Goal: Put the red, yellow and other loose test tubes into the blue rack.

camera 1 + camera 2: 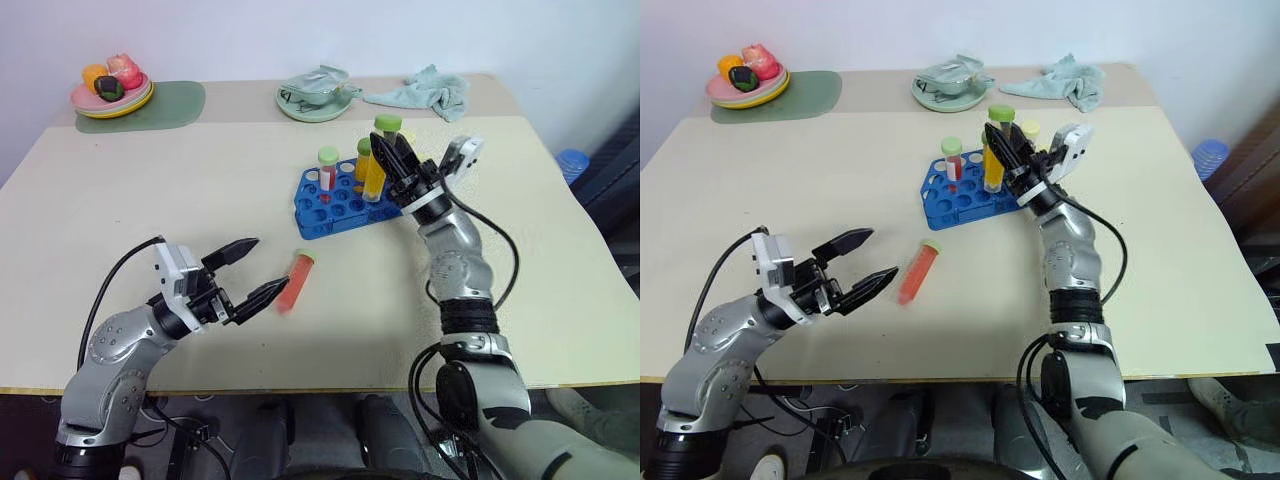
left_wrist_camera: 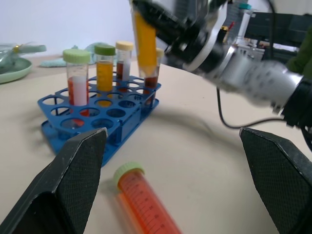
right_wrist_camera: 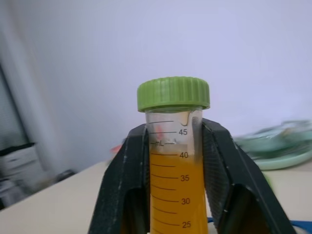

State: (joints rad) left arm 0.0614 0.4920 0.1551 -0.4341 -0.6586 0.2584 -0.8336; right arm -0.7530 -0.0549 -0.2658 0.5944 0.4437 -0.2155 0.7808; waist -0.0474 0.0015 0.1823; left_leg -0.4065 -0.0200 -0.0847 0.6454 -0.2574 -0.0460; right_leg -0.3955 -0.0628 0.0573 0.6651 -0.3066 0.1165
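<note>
The right pincer is clamped on a yellow tube with a green cap, holding it upright over the near right corner of the blue rack, its tip at the holes. Other capped tubes stand in the rack. A red tube lies on the counter in front of the rack. The left pincer, spread wide and empty, hovers just beside it.

Blue rack, green-capped yellow tube, red tube, cream table.
</note>
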